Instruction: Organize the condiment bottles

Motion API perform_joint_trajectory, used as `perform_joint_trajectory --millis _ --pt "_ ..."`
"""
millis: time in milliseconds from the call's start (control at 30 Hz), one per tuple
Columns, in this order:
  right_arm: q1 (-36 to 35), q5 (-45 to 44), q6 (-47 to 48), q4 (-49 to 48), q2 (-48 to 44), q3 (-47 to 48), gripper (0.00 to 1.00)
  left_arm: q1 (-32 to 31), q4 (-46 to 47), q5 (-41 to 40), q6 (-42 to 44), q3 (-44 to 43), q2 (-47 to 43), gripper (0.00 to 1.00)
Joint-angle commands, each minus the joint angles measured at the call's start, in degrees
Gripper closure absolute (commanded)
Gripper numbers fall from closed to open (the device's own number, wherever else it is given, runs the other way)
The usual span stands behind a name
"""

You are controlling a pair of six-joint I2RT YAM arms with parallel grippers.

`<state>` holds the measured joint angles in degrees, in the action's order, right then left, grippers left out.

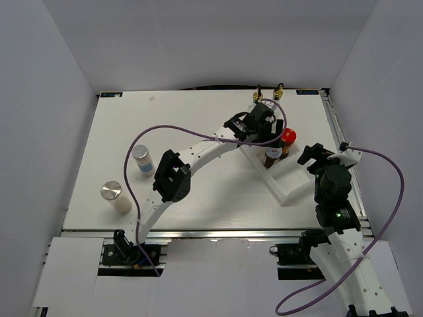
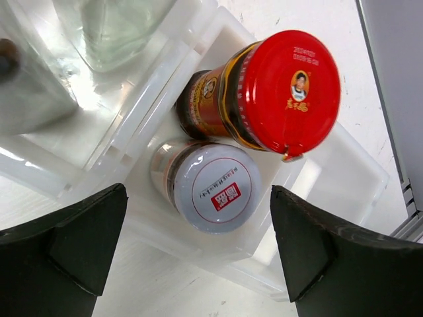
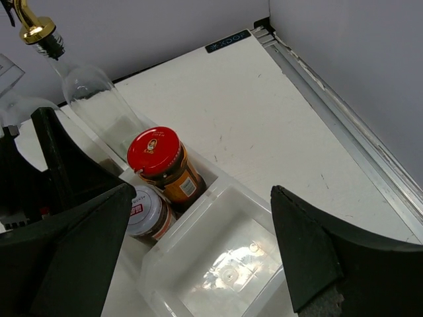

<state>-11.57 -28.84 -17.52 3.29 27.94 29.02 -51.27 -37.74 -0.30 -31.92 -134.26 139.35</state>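
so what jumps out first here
The red-lidded jar, standing in the middle compartment of the white tray beside a white-lidded jar. The left claw hangs open right above them, while two shakers stand alone on the table's left side.

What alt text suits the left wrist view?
A red-lidded dark glass jar and a smaller pale-lidded jar with a red label sit side by side in one compartment of a white plastic tray. The left pincer is open and empty, its black fingers framing them; a clear glass bottle stands in the next compartment.
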Motion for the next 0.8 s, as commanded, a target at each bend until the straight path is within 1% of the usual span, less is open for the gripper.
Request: perform_joint_trajectory --millis 0,67,100,133,167,200,233,267,300,333,367,400,433,467,500,533,567,600,633,667,700,733,767 --pt "0.3 2.5 1.4 -1.7 -0.6 1.5 0.11 -1.4 -0.3 -2.6 1.6 1.2 -8.7 0.02" --pt "0.4 5.9 2.2 -1.3 -0.6 2.3 0.11 -2.3 -1.1 -4.1 2.6 2.7 -10.2 0.02" --pt "0.3 7.5 3.3 -0.8 -0.6 2.6 0.11 -2.8 -1.5 -5.1 3.0 3.6 -12.3 0.02" --pt "0.3 10.7 3.6 -0.7 -0.6 2.9 0.11 -3.2 -1.8 -6.0 3.7 5.0 -13.6 0.02" --pt "0.4 12.6 4.2 -0.8 -0.6 3.2 0.11 -4.0 -1.9 -7.3 4.1 8.9 -15.1 0.02" --pt "0.3 14.8 5.1 -1.2 -0.6 3.4 0.1 -4.3 -1.6 -8.0 4.4 11.5 -18.8 0.02" --pt "0.3 18.8 5.6 -1.2 -0.3 3.5 0.11 -4.6 -1.2 -8.9 4.2 14.6 -21.0 0.02" --pt "0.3 20.8 6.3 -1.4 -0.1 3.8 0.11 -5.0 0.3 -10.8 4.1 21.8 -23.4 0.02" --pt "0.3 23.1 6.8 -1.6 0.2 3.9 0.1 -5.0 1.2 -12.1 4.0 25.7 -25.9 0.02" --pt "0.3 27.7 7.9 -2.1 1.1 4.1 0.11 -4.9 1.8 -14.1 3.0 29.5 -31.2 0.02" --pt "0.3 31.2 8.6 -2.5 1.7 4.4 0.11 -5.0 2.4 -16.1 2.4 36.4 -33.9 0.02" --pt "0.3 33.5 8.7 -2.7 3.1 4.4 0.11 -4.7 2.1 -20.1 1.8 39.0 -36.3 0.02" --pt "0.3 38.9 9.3 -4.9 4.0 4.4 0.11 -4.0 1.4 -22.1 0.0 41.1 -40.4 0.02" --pt "0.1 41.6 9.7 -5.7 4.9 4.5 0.11 -3.4 -1.0 -23.9 -0.9 44.4 -42.5 0.02" --pt "0.1 43.7 9.4 -6.1 7.1 4.9 0.11 -2.8 -1.7 -28.1 -2.6 46.5 -44.6 0.02" --pt "-0.1 47.5 9.4 -6.4 8.3 5.3 0.11 -1.9 -1.8 -30.1 -3.4 48.9 -46.9 0.02" --pt "-0.9 48.7 10.3 -6.3 9.4 5.7 0.11 0.6 -1.6 -31.9 -4.3 51.4 -51.7 0.02" --pt "-1.8 48.7 10.5 -6.2 11.0 6.4 0.11 2.4 -1.5 -33.5 -6.1 56.0 -54.2 0.02" --pt "-2.6 48.2 10.9 -6.4 11.5 6.7 0.1 4.4 -1.6 -34.3 -7.1 58.2 -56.5 0.02" --pt "-4.1 47.8 11.8 -6.5 12.0 6.8 0.11 8.1 -2.0 -35.6 -8.1 60.3 -61.2 0.02" --pt "-4.9 47.5 12.0 -6.7 12.7 7.1 0.11 9.6 -2.4 -37.4 -9.8 64.0 -63.3 0.02" --pt "-5.4 47.4 12.1 -7.2 12.8 7.2 0.11 12.2 -3.1 -40.4 -10.3 65.4 -65.4 0.02" --pt "-5.8 47.4 11.9 -7.5 13.0 7.3 0.11 13.5 -3.7 -41.1 -10.4 66.5 -67.1 0.02"
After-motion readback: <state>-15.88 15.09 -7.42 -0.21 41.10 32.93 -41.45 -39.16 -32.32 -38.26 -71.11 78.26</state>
